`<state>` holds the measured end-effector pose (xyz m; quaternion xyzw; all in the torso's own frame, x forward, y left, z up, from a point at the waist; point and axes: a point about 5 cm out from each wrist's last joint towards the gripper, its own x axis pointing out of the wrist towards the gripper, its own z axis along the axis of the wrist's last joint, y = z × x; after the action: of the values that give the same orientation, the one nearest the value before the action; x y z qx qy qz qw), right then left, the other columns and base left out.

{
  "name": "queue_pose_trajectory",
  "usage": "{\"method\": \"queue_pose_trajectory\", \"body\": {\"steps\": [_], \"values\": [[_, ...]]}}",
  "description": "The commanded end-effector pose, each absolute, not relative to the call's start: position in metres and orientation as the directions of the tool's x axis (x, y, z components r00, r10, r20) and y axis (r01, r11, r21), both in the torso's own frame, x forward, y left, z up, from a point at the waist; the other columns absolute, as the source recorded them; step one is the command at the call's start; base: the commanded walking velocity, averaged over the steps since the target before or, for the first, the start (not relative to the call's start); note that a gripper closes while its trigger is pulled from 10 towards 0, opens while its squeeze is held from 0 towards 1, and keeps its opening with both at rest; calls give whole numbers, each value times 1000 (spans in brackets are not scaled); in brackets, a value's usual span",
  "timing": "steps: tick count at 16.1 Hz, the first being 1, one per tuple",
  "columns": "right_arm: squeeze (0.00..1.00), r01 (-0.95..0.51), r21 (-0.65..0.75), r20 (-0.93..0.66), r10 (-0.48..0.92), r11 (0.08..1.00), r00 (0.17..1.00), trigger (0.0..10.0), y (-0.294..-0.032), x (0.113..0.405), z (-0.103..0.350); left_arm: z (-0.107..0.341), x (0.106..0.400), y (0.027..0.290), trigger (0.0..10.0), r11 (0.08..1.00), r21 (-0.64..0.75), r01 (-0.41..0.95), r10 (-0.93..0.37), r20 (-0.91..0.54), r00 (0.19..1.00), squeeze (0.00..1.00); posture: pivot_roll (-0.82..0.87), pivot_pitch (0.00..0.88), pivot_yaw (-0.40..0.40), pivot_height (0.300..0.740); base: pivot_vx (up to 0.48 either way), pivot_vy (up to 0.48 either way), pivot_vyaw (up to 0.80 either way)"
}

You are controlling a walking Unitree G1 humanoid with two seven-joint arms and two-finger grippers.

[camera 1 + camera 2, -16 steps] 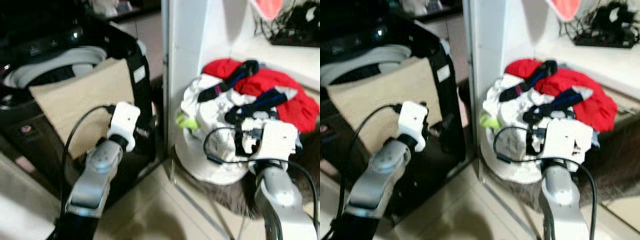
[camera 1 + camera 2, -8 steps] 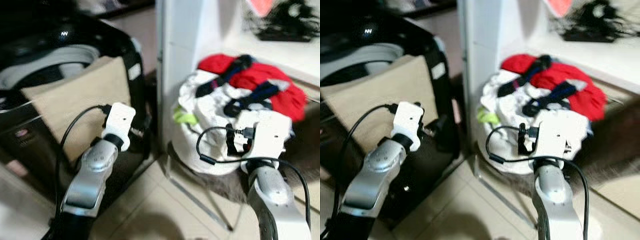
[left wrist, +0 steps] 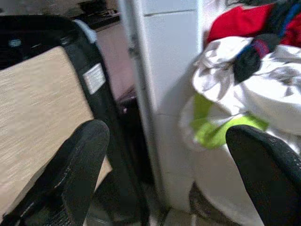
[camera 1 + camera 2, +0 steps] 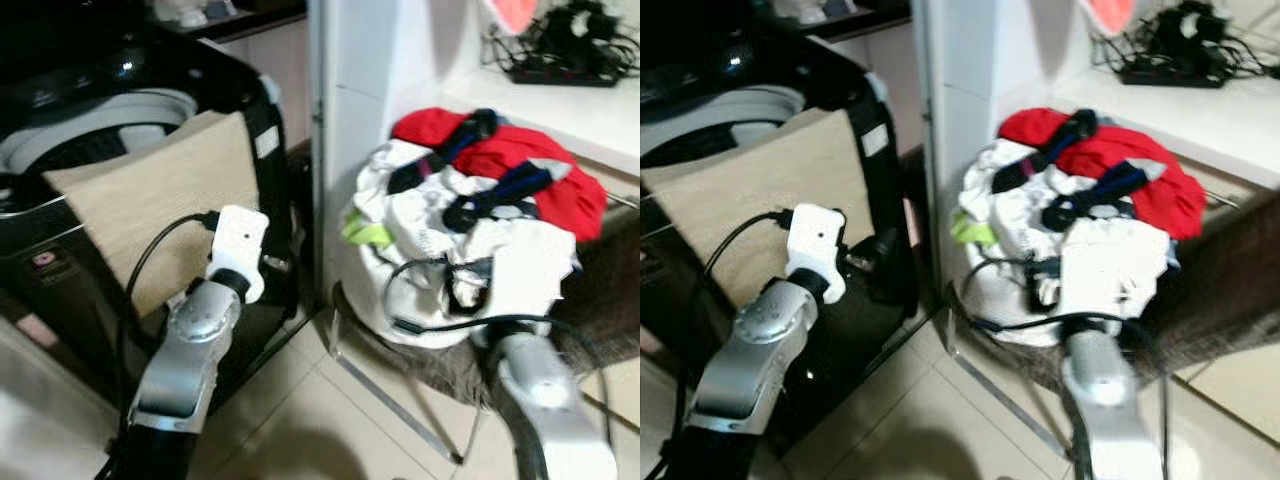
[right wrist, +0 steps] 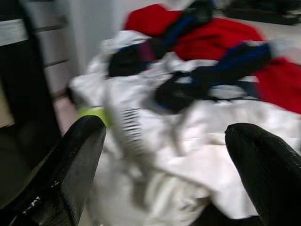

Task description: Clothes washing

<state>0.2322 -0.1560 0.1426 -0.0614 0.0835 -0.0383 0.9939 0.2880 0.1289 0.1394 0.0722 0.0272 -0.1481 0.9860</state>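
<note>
Just ahead of the right tool (image 5: pixel 164 155) sat the laundry pile (image 4: pixel 470 230): white garments heaped with dark blue pieces (image 5: pixel 221 75) and a red garment (image 4: pixel 530 155) on top, a lime-green scrap (image 3: pixel 211 132) at the side nearest the left tool (image 3: pixel 169 160). Right tool: fingers (image 5: pixel 80 160) spread wide, nothing gripped, pile close in front between them. Left tool: fingers (image 3: pixel 80 165) also wide apart, empty. To its left, the black washing machine (image 4: pixel 110 110) with a beige board standing against its front. Ahead of it, a white wall panel (image 3: pixel 169 70) stood between machine and pile. Beyond the pile, a counter (image 4: pixel 1180 110) carried a cable tangle (image 4: pixel 1170 50).
</note>
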Motion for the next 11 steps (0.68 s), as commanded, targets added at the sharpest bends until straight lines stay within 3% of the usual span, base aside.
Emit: {"method": "queue_pose_trajectory", "body": {"steps": [1,3,6,11], "values": [[0,53,-141,-159,-75,989,984,10000,-157,233,137,137,285,130,10000,939,143,312,-307,-61,950,0,-136,0,29,740,0,0,0],[0,5,-216,-155,-40,976,987,10000,-155,234,132,136,282,134,10000,947,122,296,-292,-51,955,0,-130,0,26,740,144,0,0],[0,-41,-235,-154,4,971,988,10000,-151,237,131,137,280,141,10000,950,137,281,-275,-61,959,0,-116,0,18,740,329,0,673],[0,-26,-196,-126,1,980,992,10000,-153,240,133,138,278,139,10000,947,130,294,-290,-52,956,0,-114,0,17,740,340,0,0]]}}
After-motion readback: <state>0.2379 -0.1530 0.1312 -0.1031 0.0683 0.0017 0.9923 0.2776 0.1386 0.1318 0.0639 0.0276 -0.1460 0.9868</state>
